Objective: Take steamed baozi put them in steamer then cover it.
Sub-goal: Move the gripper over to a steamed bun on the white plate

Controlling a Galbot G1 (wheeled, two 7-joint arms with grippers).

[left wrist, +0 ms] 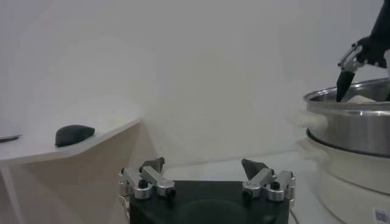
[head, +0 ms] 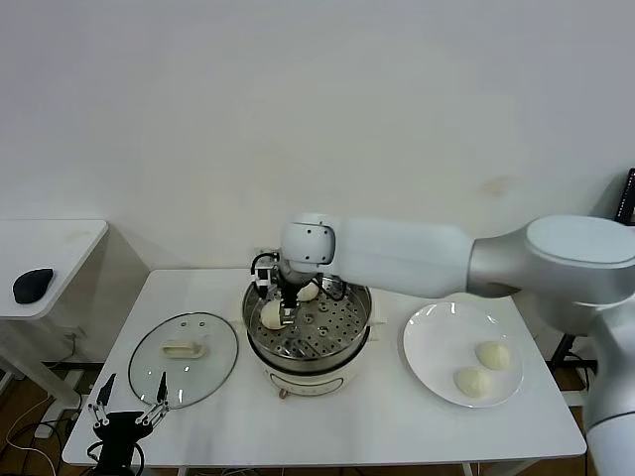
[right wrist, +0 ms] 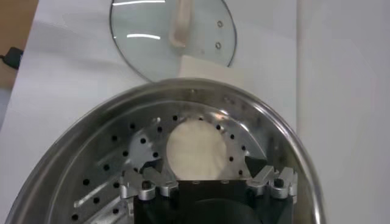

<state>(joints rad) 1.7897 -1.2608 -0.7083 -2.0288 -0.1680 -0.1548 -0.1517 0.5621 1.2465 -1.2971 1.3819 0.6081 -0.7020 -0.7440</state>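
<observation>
At the near left edge of the table (head: 327, 421) you see the left gripper (head: 129, 405), parked well above the table top with its jaws spread wide and nothing between them; in the left wrist view its fingertips (left wrist: 153, 164) stand well apart. Just beyond it lies the cover (head: 185, 345), flat on the table to the left of the steamer (head: 309, 342), handle up, beside the pot but not on it. The steamer sits at the middle of the table, uncovered, with its perforated tray (head: 327, 322) exposed. The right arm reaches in from the right and the right gripper (head: 285, 302) hangs over the left half of the pot, pointing down. Its jaws are spread; in the right wrist view a bun (right wrist: 194, 148) rests on the tray between the open fingers (right wrist: 146, 159), and you cannot tell whether the tips touch it. In the head view this bun (head: 271, 314) lies at the left of the tray, and a second bun (head: 309, 292) lies at the far side, partly hidden by the gripper. To the right of the steamer stands a white plate (head: 437, 337) holding two more buns (head: 493, 355), near each other on its right half. A dark object (head: 33, 285) rests on a side table (head: 60, 238) at far left.
</observation>
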